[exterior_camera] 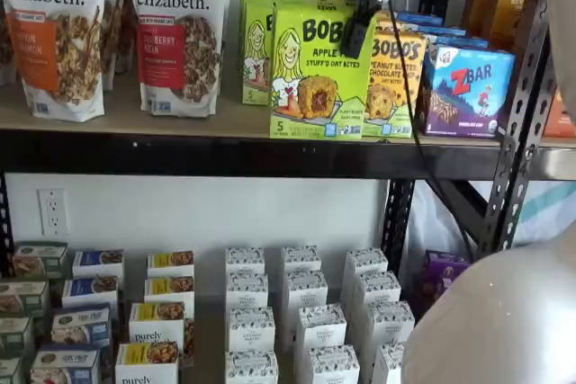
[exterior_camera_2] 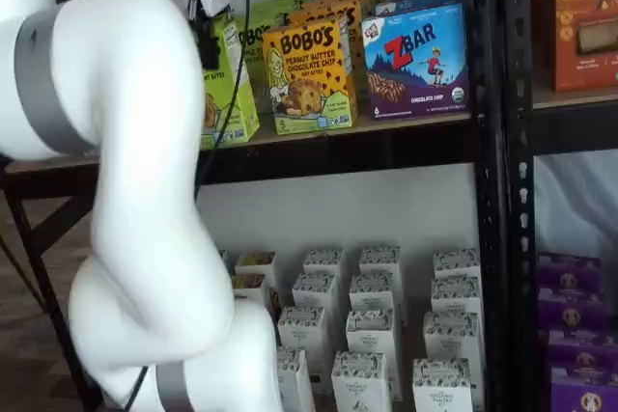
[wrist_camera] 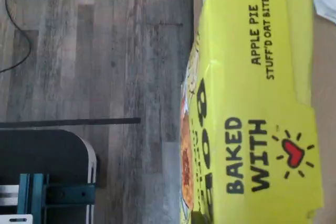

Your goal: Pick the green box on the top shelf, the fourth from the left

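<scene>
purely elizabeth bags (exterior_camera: 175, 33) at left of top shelf (exterior_camera: 225, 155). green box (exterior_camera: 312, 69) next, front carton of its row, standing at shelf edge, tight against yellow-orange bobo's box (exterior_camera: 396, 83); blue zbar box (exterior_camera: 468, 89) further right. claw (exterior_camera: 358, 31) hangs over green box's upper right corner; one black finger seen, spread and grip cannot tell. wrist view shows box top (wrist_camera: 257, 108) directly below. judgement: keep fingers square across carton, clear of neighbour, close firmly, draw straight out.
</scene>
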You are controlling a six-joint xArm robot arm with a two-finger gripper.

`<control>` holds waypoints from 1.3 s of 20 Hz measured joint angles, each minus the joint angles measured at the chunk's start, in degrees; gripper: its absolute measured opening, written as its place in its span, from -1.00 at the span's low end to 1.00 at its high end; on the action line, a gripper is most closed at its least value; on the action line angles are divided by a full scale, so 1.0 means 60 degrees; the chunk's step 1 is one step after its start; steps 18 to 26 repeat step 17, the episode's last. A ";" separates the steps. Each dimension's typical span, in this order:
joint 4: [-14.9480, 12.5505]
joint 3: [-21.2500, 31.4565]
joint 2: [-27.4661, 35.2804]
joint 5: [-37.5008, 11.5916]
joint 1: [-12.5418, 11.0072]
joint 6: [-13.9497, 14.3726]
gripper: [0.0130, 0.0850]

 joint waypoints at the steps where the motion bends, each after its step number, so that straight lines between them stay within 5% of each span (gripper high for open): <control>1: 0.0012 0.0129 -0.0141 0.0032 -0.0060 -0.0053 -0.67; 17: 0.0142 0.1632 -0.1846 0.0319 -0.0791 -0.0684 -0.67; 26: 0.0142 0.1632 -0.1846 0.0319 -0.0791 -0.0684 -0.67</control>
